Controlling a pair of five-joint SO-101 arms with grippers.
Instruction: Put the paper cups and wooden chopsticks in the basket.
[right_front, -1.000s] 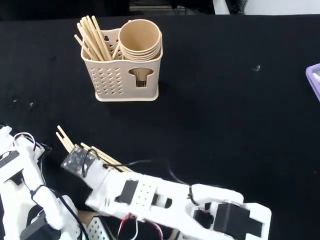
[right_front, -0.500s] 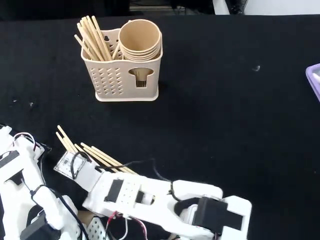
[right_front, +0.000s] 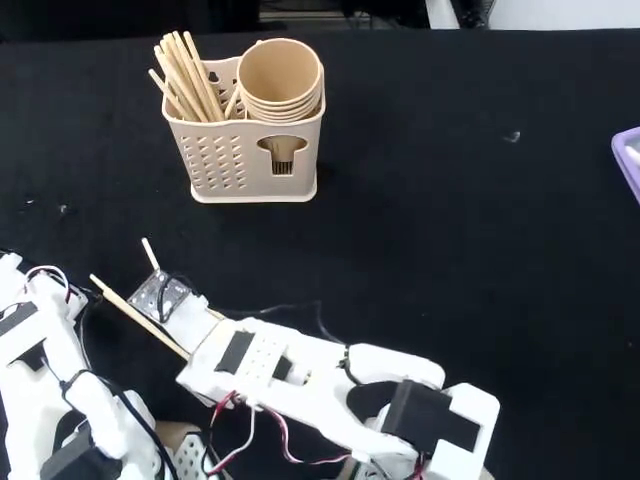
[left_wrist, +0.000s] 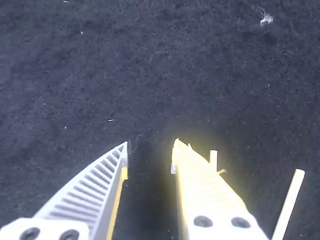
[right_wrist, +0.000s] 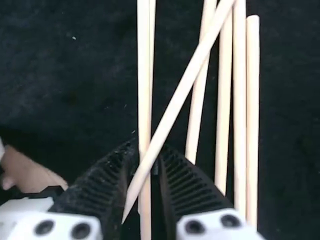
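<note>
The beige perforated basket (right_front: 240, 160) stands at the back left, with a stack of paper cups (right_front: 282, 80) and several wooden chopsticks (right_front: 185, 75) upright in it. My right gripper (right_wrist: 145, 150) is shut on two crossed chopsticks (right_wrist: 170, 107). From above, that gripper (right_front: 155, 292) is at the front left with one chopstick (right_front: 130, 310) sticking out sideways. More chopsticks (right_wrist: 240, 100) lie on the black table beside the jaws. My left gripper (left_wrist: 150, 150) stands open just above the cloth, nothing between its fingers, with two chopstick ends (left_wrist: 290, 200) close by.
The left arm (right_front: 40, 370) sits at the front left corner, close to the right arm's gripper. A purple object (right_front: 628, 160) pokes in at the right edge. The black table (right_front: 450, 220) stretches between basket and arms.
The right gripper has closed on chopsticks from the bundle and shifted slightly back. One stick now juts out leftward, and most of the rest of the bundle is hidden under the arm.
</note>
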